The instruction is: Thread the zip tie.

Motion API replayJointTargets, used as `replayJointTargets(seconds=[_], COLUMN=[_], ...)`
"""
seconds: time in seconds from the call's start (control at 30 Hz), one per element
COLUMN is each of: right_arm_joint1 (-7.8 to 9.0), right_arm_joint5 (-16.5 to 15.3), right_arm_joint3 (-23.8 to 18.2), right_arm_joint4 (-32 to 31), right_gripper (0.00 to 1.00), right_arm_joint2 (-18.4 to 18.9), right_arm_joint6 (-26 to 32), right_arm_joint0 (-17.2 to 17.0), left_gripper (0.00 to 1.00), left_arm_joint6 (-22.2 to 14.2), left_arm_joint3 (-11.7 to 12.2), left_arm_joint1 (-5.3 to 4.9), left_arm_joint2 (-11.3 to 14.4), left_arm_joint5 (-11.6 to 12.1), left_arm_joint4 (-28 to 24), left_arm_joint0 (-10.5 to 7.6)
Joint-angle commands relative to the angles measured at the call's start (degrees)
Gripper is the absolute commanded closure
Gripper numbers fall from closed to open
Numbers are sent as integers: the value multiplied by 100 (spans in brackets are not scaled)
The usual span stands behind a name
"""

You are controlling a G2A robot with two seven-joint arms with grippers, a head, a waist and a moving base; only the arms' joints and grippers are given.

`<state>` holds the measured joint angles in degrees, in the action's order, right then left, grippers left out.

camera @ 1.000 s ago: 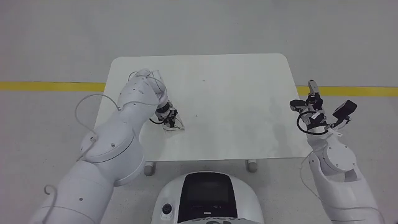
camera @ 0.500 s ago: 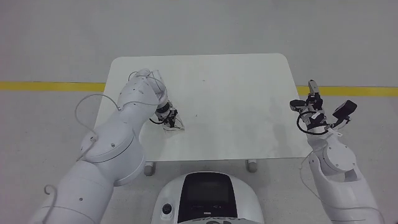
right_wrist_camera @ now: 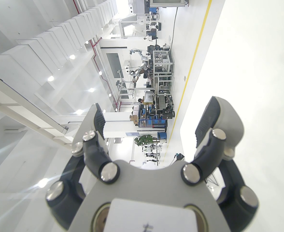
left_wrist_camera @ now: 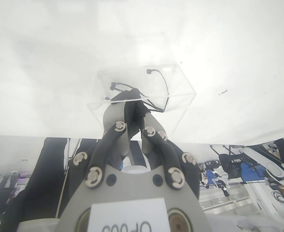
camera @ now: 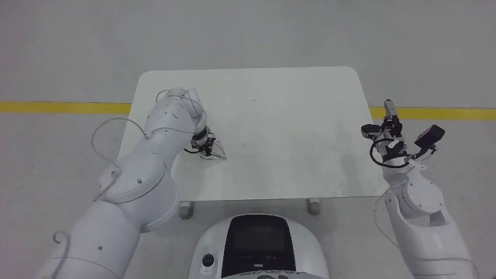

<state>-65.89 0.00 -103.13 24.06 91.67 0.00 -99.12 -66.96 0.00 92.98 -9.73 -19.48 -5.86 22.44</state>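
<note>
Left end effector (left_wrist_camera: 131, 97) fingers together inside clear plastic box (left_wrist_camera: 180, 83), lower left of white table (camera: 294, 116), seemingly pinching thin black zip tie (left_wrist_camera: 148, 71). Right end effector (right_wrist_camera: 156, 114) apart, beyond table's right edge. Risk: neighbouring ties snagging, light box dragged along.

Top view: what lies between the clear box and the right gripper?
Only bare white table; the top view shows nothing from the clear box to the right gripper, off the table's edge.
</note>
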Motion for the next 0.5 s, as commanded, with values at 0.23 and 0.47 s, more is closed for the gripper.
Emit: replayJointTargets(seconds=[0.23,0.47], right_arm_joint1=[0,0], right_arm_joint5=[0,0], right_arm_joint3=[0,0], right_arm_joint4=[0,0], right_gripper=[0,0], right_arm_joint2=[0,0], right_arm_joint6=[0,0], right_arm_joint0=[0,0], left_gripper=[100,100], left_arm_joint6=[304,613], left_arm_joint3=[0,0], left_arm_joint1=[114,173], left_arm_joint2=[-30,-80], left_arm_joint5=[0,0], left_arm_joint4=[-22,-146], left_arm_joint0=[52,145])
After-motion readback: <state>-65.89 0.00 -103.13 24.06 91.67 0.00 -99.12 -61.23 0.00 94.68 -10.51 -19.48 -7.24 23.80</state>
